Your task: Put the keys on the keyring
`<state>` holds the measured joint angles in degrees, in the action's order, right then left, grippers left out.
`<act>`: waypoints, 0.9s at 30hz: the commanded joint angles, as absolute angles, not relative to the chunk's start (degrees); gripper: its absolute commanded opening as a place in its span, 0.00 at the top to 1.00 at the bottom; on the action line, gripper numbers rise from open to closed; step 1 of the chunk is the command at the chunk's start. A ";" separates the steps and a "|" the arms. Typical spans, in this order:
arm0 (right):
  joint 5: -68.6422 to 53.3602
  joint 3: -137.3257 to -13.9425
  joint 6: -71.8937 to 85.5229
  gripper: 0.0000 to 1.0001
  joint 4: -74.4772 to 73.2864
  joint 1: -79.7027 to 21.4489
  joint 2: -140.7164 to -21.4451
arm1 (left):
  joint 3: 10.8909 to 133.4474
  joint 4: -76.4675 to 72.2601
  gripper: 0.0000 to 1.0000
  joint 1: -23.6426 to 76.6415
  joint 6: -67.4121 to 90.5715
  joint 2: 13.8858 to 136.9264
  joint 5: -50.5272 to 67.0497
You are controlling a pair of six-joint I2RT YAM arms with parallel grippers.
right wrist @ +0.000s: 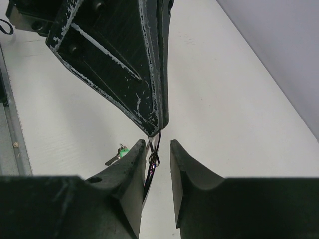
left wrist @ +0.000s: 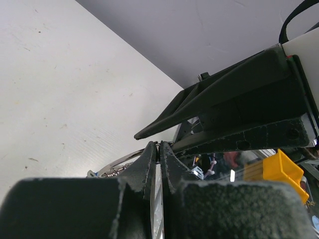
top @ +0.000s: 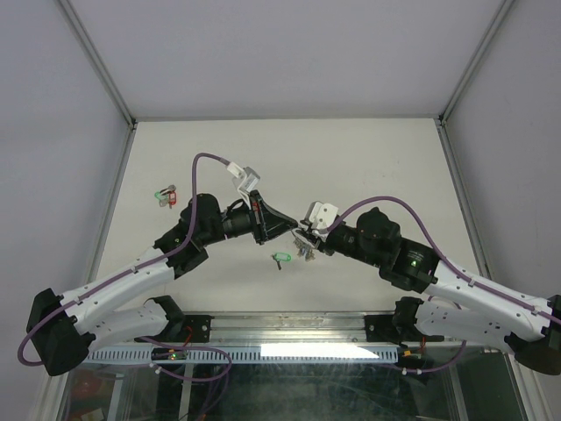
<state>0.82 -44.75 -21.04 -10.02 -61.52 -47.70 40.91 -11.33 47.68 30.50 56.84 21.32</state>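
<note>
My left gripper point(top: 292, 230) is shut on the keyring point(left wrist: 122, 160), a thin silver wire ring pinched at its fingertips point(left wrist: 149, 149). In the right wrist view the ring point(right wrist: 155, 155) hangs below the left fingers, in the gap of my open right gripper point(right wrist: 154, 145), close to its left finger. The two grippers meet tip to tip above mid-table, the right gripper point(top: 306, 239) just right of the left. A key with a green head point(top: 281, 258) lies on the table just below them. It also shows in the right wrist view point(right wrist: 119, 152). No yellow key is seen on the table.
A small green and red item point(top: 164, 195) lies near the table's left edge. Grey walls close the table point(top: 368, 158) on the left, back and right. A metal rail point(top: 289, 351) runs along the near edge between the arm bases.
</note>
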 commanded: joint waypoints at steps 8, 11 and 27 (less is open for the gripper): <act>1.56 -45.61 -21.54 0.73 -4.71 -61.35 -47.89 | 43.95 -13.37 1.00 48.18 30.50 55.44 20.56; 1.71 -45.48 -21.50 0.75 -3.65 -61.35 -48.01 | 43.96 -13.38 1.00 48.22 30.50 55.46 20.62; 2.35 -45.40 -22.50 0.78 -6.16 -61.35 -47.54 | 44.29 -12.85 1.00 48.25 30.26 55.17 19.95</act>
